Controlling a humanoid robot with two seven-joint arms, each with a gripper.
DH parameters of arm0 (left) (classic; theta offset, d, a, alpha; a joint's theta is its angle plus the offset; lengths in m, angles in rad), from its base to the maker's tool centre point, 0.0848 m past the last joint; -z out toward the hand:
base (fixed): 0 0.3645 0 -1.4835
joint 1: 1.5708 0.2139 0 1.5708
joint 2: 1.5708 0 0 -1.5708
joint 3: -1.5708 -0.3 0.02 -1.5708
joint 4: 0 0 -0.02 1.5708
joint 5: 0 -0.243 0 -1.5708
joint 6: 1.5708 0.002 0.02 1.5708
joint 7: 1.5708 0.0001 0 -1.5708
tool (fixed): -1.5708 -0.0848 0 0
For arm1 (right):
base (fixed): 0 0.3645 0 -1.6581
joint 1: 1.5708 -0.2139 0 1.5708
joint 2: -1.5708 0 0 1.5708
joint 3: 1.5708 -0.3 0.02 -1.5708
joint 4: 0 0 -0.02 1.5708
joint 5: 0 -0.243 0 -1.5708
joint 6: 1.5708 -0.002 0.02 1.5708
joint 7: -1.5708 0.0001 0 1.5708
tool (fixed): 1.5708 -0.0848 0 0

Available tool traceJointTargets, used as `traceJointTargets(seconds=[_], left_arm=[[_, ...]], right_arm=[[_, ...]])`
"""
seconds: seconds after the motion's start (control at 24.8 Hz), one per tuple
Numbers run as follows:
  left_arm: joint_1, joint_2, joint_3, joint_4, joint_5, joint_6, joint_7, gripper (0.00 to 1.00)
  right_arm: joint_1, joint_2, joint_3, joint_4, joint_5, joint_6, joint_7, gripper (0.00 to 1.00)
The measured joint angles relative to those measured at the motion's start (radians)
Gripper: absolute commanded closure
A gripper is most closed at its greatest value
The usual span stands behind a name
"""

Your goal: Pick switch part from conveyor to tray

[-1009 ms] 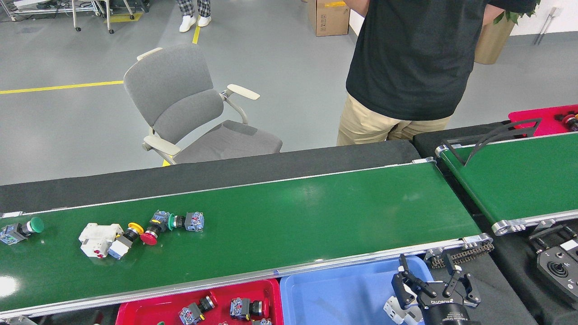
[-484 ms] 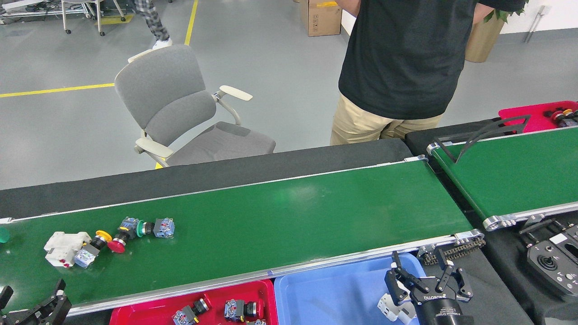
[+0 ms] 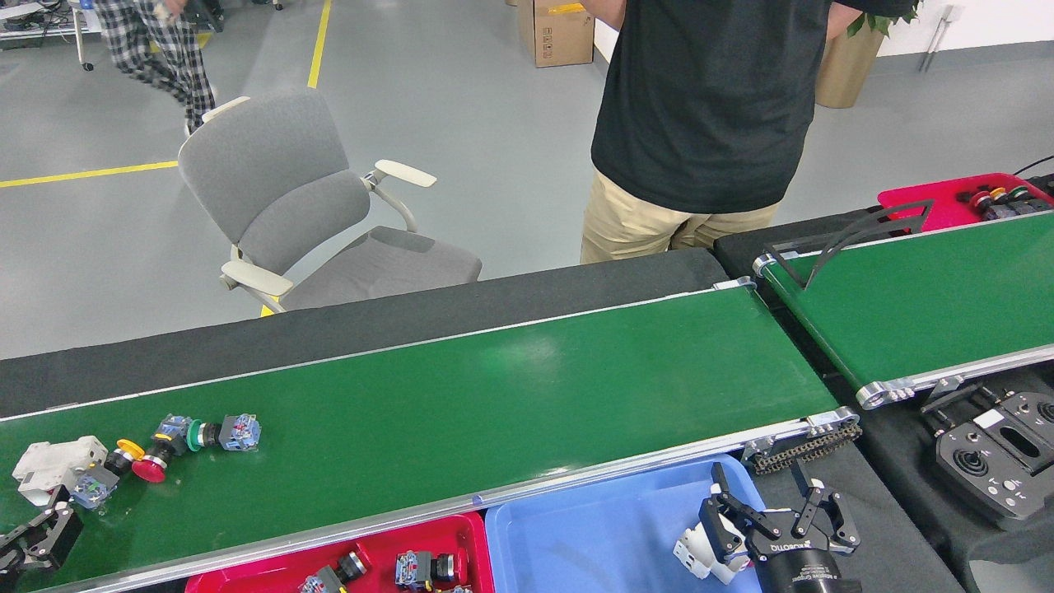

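The conveyor [image 3: 535,395] runs left to right across the head view. At its left end lies a cluster of switch parts: a white block [image 3: 53,464], a yellow-capped one [image 3: 128,449], a red-capped one [image 3: 148,471] and a green-and-blue one [image 3: 222,432]. My left gripper [image 3: 37,535] sits low at the left edge, just in front of the white block, fingers apart and nothing between them. A red tray [image 3: 461,527] holding switch parts and a blue tray [image 3: 593,543] stand below the belt's near rail. Open, my right gripper [image 3: 766,494] hangs over the blue tray's right end, a white piece [image 3: 698,553] at its side.
A person in a black shirt [image 3: 692,107] stands behind the belt, with a grey chair [image 3: 288,189] to the left. A shorter green belt [image 3: 922,305] with a black guide bar lies at the right, a red tray [image 3: 922,202] behind it. A black controller [image 3: 988,461] lies at the lower right.
The switch parts have travelled left along the belt. My left gripper came into view at the lower left and moved level toward the white block. The right gripper has barely moved.
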Motion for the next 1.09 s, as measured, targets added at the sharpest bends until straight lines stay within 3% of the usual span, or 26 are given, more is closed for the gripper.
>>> traceJointTargets(seconds=[0.24,0.4,0.48,0.56,0.69,0.93,1.09], left_arm=[[-0.081,0.001,-0.026,0.116,0.000,-0.013,0.003,0.04],[-0.171,0.019,-0.051,0.231,0.000,0.065,0.004,0.25],[-0.200,0.038,-0.073,0.279,0.005,0.122,0.017,0.44],[-0.204,0.046,-0.079,0.294,0.023,0.146,0.033,0.50],[-0.205,0.049,-0.084,0.298,0.064,0.161,0.048,0.67],[-0.204,0.044,-0.088,0.299,0.095,0.166,0.053,0.84],[-0.204,0.036,-0.103,0.290,0.095,0.166,0.056,0.86]], right_arm=[[0.000,-0.001,0.000,0.028,0.000,-0.002,-0.001,0.00],[-0.012,-0.007,0.000,0.037,0.000,-0.004,-0.001,0.00],[-0.015,-0.008,0.006,0.037,0.000,-0.004,-0.001,0.00],[-0.016,-0.015,0.021,0.039,0.000,-0.004,-0.001,0.00],[-0.048,-0.017,0.029,0.041,0.000,-0.004,-0.001,0.00],[-0.083,-0.006,0.035,0.041,0.000,-0.004,0.005,0.00],[-0.105,-0.005,0.037,0.047,0.000,-0.005,0.006,0.00]])
